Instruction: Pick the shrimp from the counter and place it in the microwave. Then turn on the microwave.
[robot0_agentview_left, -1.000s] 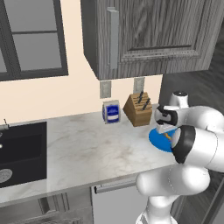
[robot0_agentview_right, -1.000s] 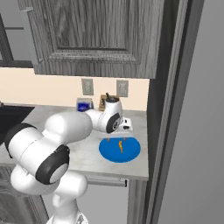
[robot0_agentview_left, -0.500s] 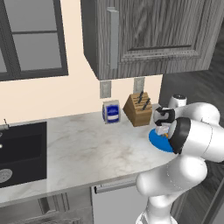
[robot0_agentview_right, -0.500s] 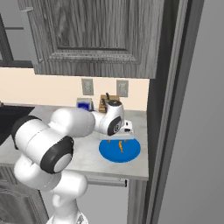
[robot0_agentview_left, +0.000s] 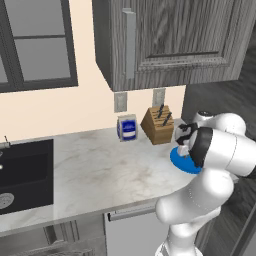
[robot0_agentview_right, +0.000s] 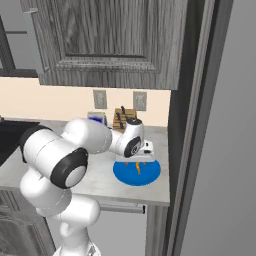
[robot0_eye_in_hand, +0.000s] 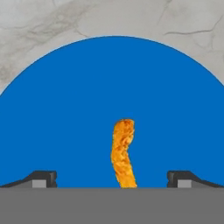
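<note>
Between your wide, empty jaws lies the shrimp (robot0_eye_in_hand: 122, 153) on its blue plate (robot0_eye_in_hand: 65, 109); you've moved closer, so descend and close

No words, numbers or brand marks can be read anywhere. The blue-and-white carton (robot0_agentview_left: 127, 128) by the wall on the counter (robot0_agentview_left: 100, 170) has a white patch on its face, but any print there is too small and blurred to make out; the knife block (robot0_agentview_left: 158, 125) beside it is unmarked
</note>
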